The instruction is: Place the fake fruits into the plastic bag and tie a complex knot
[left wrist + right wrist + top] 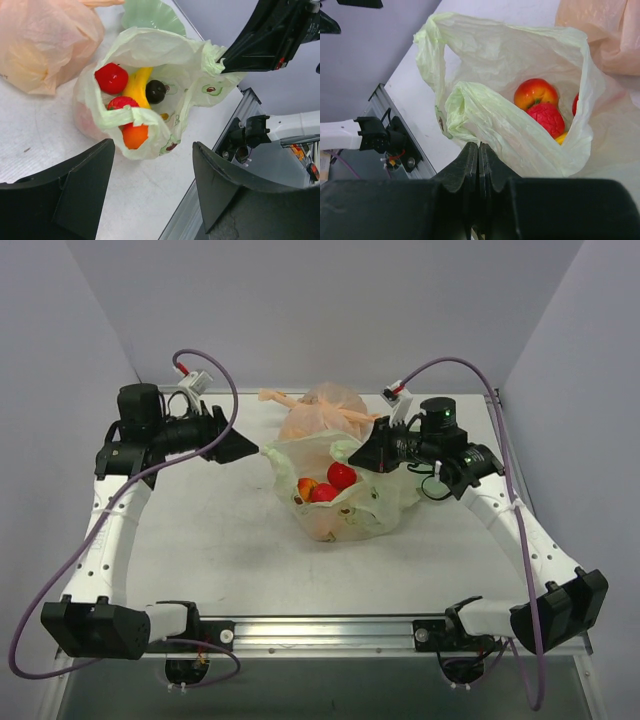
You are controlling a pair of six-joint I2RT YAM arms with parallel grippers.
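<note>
Pressed flat together at the bottom of its own wrist view, the right gripper (478, 150) has its black fingers closed on a fold of the rim of the green bag (520, 135), and holds that side of the mouth up. The bag stands open near the middle of the table (200, 540), its thin film crumpled and sagging. The fruits lie inside it. A round red one (111, 78) is at the far side of the opening, with a yellow banana (137, 85) beside it and a small dark fruit (155, 91) touching the banana. A bumpy red fruit (121, 103) lies under the near fold of the rim, and an orange one (135, 136) shows through the film just below that fold. The left gripper (245, 448) hangs just to the left of the bag, apart from it, its two fingers spread wide with nothing between them. Behind the bag, touching its far side, sits a knotted peach bag (320, 415). A pale green wavy dish (152, 15) peeks out just to the right of the green bag.
</note>
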